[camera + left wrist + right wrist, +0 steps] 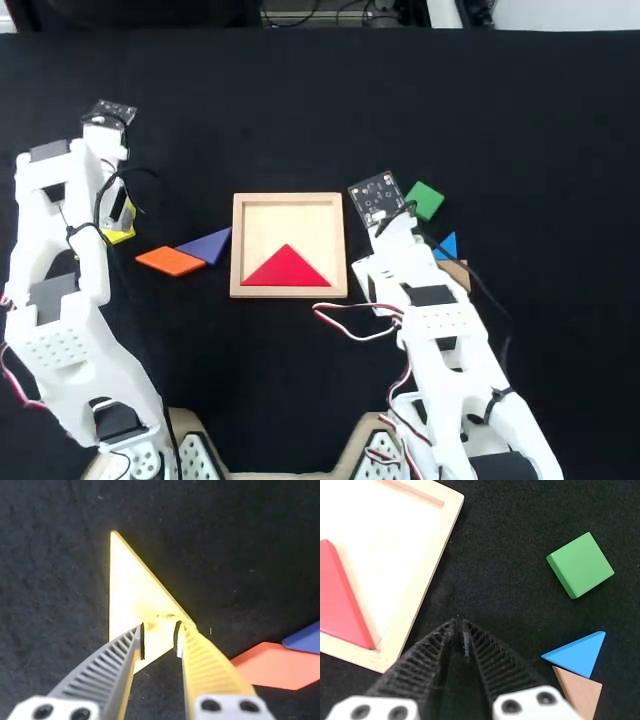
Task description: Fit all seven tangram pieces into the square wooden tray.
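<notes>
The square wooden tray (240, 245) lies mid-table with a red triangle (287, 267) inside, against its near rim. My left gripper (159, 640) is down at the far left on a yellow triangle (129, 595), its jaws narrowed but not closed on it. My right gripper (459, 632) is shut and empty, just off the tray's right rim (427, 580). A green square (580, 564), a small blue triangle (577, 652) and a wood-coloured triangle (580, 692) lie to its right. An orange parallelogram (172, 261) and a purple-blue triangle (205, 245) rest left of the tray.
The table is covered in black cloth. A red and white cable (350, 325) loops from the right arm, in front of the tray. The arm bases stand at the near edge.
</notes>
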`<state>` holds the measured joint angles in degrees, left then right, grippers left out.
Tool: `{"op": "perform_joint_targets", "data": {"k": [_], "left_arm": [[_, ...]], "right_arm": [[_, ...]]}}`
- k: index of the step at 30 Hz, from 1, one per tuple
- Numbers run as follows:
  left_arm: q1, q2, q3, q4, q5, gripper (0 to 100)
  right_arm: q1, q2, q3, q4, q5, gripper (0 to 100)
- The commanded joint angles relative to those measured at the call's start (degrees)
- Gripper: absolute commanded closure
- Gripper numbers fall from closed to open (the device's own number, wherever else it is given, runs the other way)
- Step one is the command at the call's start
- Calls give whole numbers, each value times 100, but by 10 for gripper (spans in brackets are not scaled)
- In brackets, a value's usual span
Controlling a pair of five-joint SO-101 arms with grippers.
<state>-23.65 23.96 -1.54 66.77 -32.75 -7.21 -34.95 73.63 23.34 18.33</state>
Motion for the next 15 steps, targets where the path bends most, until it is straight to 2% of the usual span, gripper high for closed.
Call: {"op": "perform_joint_targets", "data": {"k": [1, 9, 15], "left_arm": [[40, -334, 154, -281, -202, 854], [-127, -334, 224, -299, -343, 764], [-189, -396, 207, -316, -352, 739]], "right_arm": [[-79, -189, -40, -62, 62, 986], [-79, -180, -40, -62, 62, 986], [-79, -171, -40, -62, 62, 986]]}}
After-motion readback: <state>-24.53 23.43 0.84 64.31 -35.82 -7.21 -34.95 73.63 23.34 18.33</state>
